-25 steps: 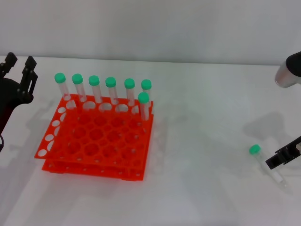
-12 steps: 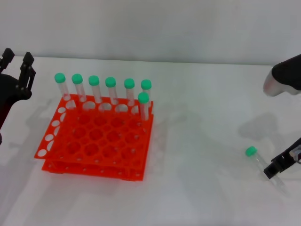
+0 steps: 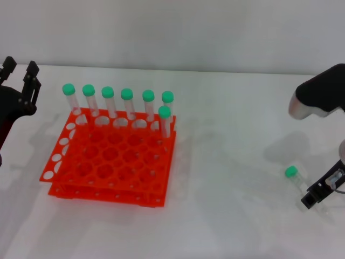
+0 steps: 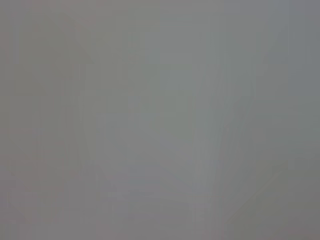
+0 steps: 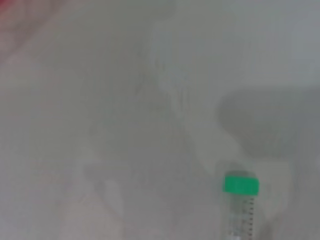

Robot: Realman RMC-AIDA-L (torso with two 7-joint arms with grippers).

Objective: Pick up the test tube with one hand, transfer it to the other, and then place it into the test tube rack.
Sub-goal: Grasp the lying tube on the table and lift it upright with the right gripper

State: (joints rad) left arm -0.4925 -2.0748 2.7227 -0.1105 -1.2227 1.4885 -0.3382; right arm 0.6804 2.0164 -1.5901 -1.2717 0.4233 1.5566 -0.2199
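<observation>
Near table's rt edge: rt claw [image 3: 318, 193] closing on test tube [image 3: 295, 176], lt claw [image 3: 20, 81] spread.

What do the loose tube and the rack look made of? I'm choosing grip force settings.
The test tube looks like clear plastic, maybe glass: see-through wall with printed graduations, and a matte green cap, probably plastic. The test tube rack looks like moulded orange-red plastic, opaque and slightly glossy. The right end effector is at the tube.
</observation>
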